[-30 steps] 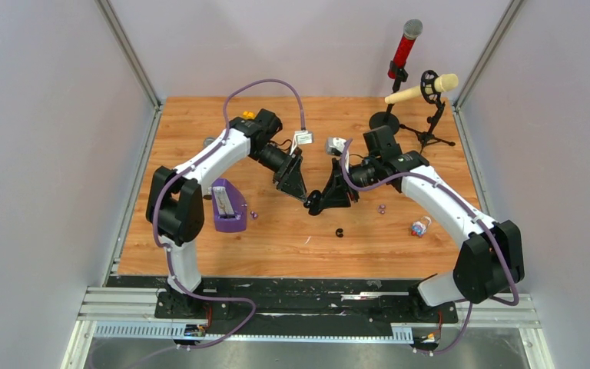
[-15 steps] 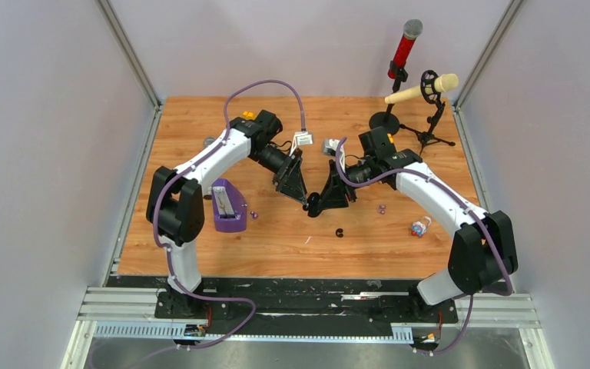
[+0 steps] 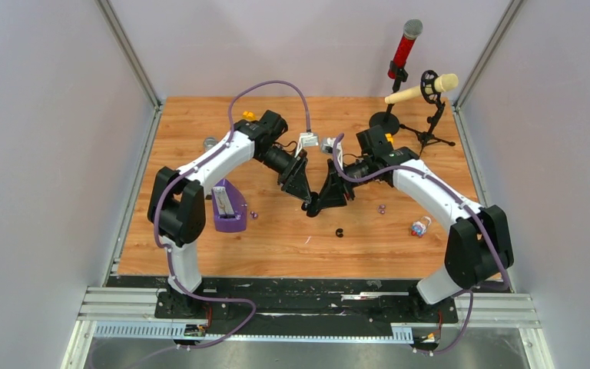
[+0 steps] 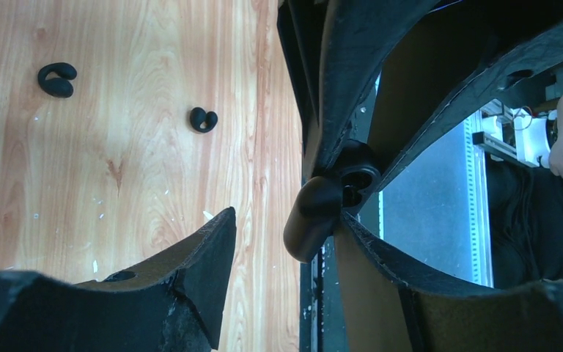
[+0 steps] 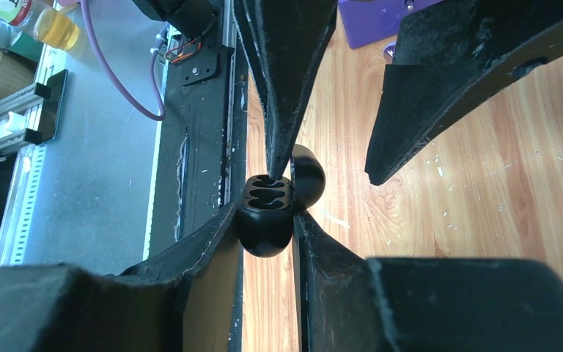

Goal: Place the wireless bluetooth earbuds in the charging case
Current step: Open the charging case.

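Note:
My right gripper (image 3: 317, 207) is shut on the black charging case (image 5: 267, 214) and holds it above the table with its lid open. Two dark sockets show on top. My left gripper (image 3: 305, 201) is open. One of its fingers (image 5: 278, 139) touches the case's open top, and the other stands apart to the side. In the left wrist view the case (image 4: 321, 209) sits beside my right-hand finger. Two black curled earbuds (image 4: 57, 79) (image 4: 204, 119) lie on the wood. One black earbud (image 3: 339, 232) shows from above. Purple earbuds (image 3: 253, 215) (image 3: 382, 207) lie on the table.
A purple metronome (image 3: 228, 207) stands by the left arm. A small colourful toy (image 3: 420, 226) lies at the right. A red microphone (image 3: 403, 46) and a beige one (image 3: 422, 88) stand on stands at the back right. A small silver disc (image 3: 210, 141) lies at the back left.
Both wrists have shifted a little toward the centre and back. The fingertips stay together at the case, which is still held by my right gripper.

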